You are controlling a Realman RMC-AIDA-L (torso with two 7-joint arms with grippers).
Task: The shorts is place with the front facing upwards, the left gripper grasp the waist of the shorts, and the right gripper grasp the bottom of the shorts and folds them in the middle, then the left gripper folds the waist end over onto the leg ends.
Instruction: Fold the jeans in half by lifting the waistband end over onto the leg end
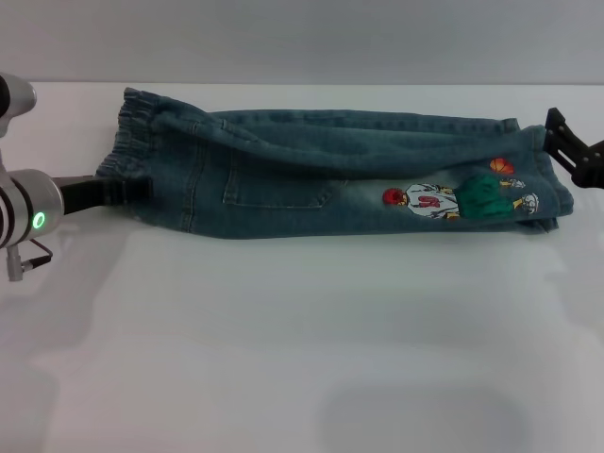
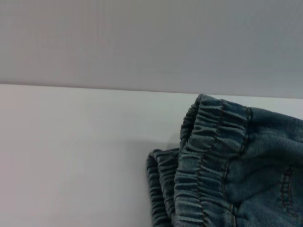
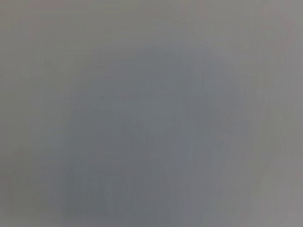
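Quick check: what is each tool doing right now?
Left tool: at the shorts' waist; grip cannot be told.
Right tool: at the leg ends; grip cannot be told.

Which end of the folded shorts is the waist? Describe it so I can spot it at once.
On the white table the shorts lie folded lengthwise into a long strip. The waist of the shorts is the end toward the robot's left, where the left end effector meets it. It alone is puckered and gathered; the opposite end carries the cartoon print.

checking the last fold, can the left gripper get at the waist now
Probably yes: the left gripper is already at the waist of the shorts, with nothing between them. Whether it grips the band, I cannot tell.
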